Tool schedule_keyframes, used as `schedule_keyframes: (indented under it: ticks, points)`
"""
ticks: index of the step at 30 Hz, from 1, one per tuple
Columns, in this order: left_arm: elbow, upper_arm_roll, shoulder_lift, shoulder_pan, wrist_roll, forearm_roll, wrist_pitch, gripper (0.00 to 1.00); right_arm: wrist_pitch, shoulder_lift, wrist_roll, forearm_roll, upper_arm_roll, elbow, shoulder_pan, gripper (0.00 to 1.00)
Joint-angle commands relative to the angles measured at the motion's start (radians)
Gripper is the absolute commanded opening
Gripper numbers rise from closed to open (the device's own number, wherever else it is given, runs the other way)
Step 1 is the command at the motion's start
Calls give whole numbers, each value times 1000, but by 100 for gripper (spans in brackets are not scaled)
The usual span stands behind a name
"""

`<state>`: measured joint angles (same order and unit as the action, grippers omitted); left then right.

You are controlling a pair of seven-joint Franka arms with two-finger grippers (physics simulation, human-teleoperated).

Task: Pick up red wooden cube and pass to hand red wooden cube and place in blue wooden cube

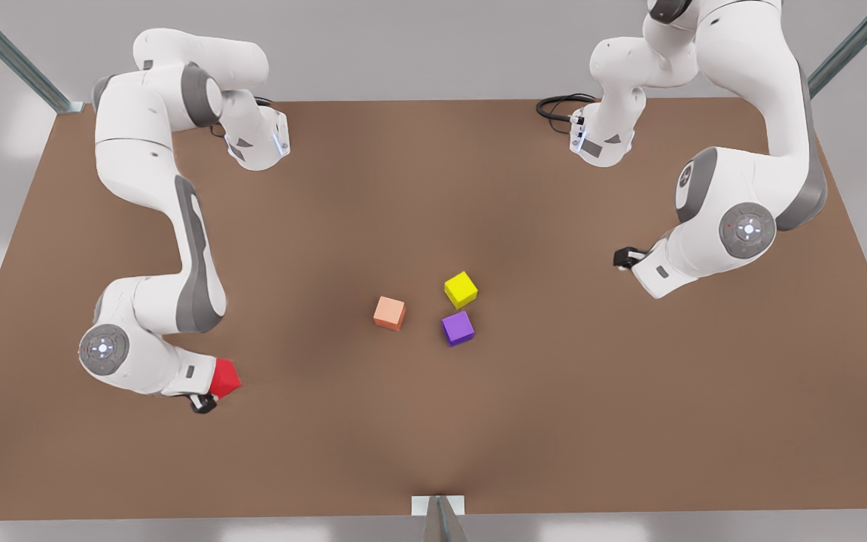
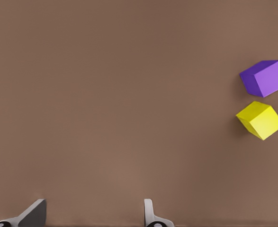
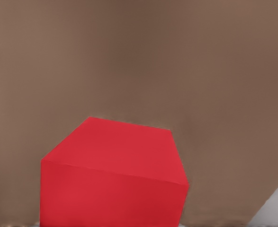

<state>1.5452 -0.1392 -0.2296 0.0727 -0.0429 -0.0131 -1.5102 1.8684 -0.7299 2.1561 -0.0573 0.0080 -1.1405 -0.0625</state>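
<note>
From the front, the right gripper (image 1: 211,391) at the picture's left is clamped on the red wooden cube (image 1: 226,378), just above the table (image 1: 554,421). The left gripper (image 1: 625,258) waits opposite. Its wrist view shows its fingers (image 2: 150,215) apart, facing the purple cube (image 2: 265,78) and yellow cube (image 2: 260,119). The right wrist view has the red cube close. I'd lift it clear and meet mid-table.

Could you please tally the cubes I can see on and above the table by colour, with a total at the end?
Red cube, at the right gripper on the front view's left: 1
Salmon-orange cube: 1
Yellow cube: 1
Purple cube: 1
Teal cube: 1
Total: 5 cubes.
</note>
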Motion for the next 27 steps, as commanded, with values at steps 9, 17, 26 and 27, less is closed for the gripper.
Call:
schedule_keyframes:
  ticks: [9,17,26,27]
  points:
    - [-2,0,-11,1,-134,15,38,100,-55,24,47,-61,0,-107,184,53]
    - [-1,0,-13,2,-135,13,38,100,-34,56,117,-102,-5,-174,262,54]
    - [-1,0,-20,1,-135,15,36,100,25,29,220,-138,-19,-177,351,54]
    - [-2,0,-27,1,-135,15,36,100,25,29,235,-136,-20,-188,362,54]
